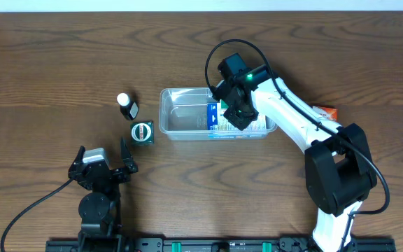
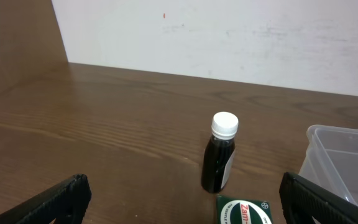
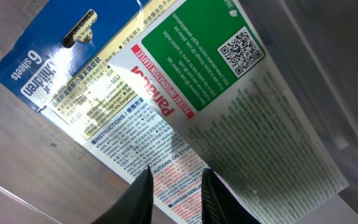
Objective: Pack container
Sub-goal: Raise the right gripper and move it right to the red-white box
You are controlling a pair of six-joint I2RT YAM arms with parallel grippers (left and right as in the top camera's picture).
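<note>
The container (image 1: 179,120), a clear plastic tub, stands mid-table, and its corner (image 2: 340,155) shows in the left wrist view. Two overlapping flat medicine packets, one blue and white, one green and white (image 1: 216,116), lie in its right half. My right gripper (image 1: 236,116) hangs just above those packets (image 3: 185,93), its jaws a little open (image 3: 176,171) with only the packets' print showing in the gap. The tub's clear wall (image 3: 337,81) runs past the packets. My left gripper (image 1: 103,152) rests wide open (image 2: 182,185) near the front left, holding nothing.
A small dark bottle with a white cap (image 1: 125,104) (image 2: 220,155) stands left of the tub. A green box with a round label (image 1: 142,131) (image 2: 244,211) lies just in front of it. An orange box (image 1: 325,110) peeks out behind the right arm.
</note>
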